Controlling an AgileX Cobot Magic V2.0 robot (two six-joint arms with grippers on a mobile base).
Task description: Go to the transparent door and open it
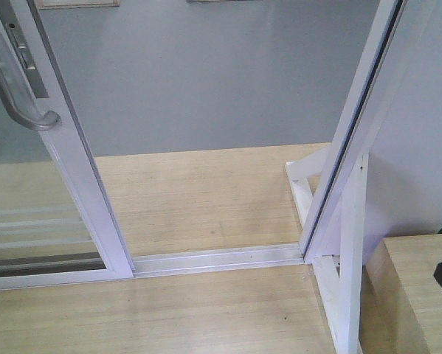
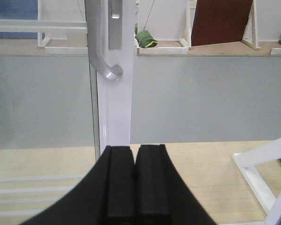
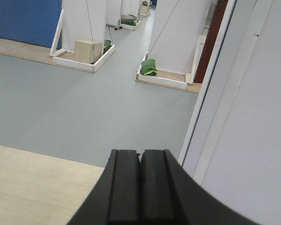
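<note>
Black and closed, the left gripper (image 2: 134, 187) filled the bottom centre of the left wrist view, its two fingers pressed together with nothing between them. The right gripper (image 3: 140, 187) looked the same at the bottom of the right wrist view, also shut on nothing. Just above the left gripper in that view stood the white frame of the transparent door (image 2: 114, 108), and its grey curved handle (image 2: 100, 47) ended in a hook at the upper left of the frame; the gripper did not touch it. In the front view the transparent door (image 1: 73, 169) leaned along the left side of the picture, with the handle (image 1: 18, 99) at the upper left and thin white bars visible through the glass at the lower left. A metal floor track (image 1: 217, 259) ran from the door's bottom corner toward the white door-frame post (image 1: 353, 133) on the right, and the gap between them was open. Beyond lay pale wooden floor (image 1: 198, 192), then grey floor (image 1: 206, 81) farther away.
</note>
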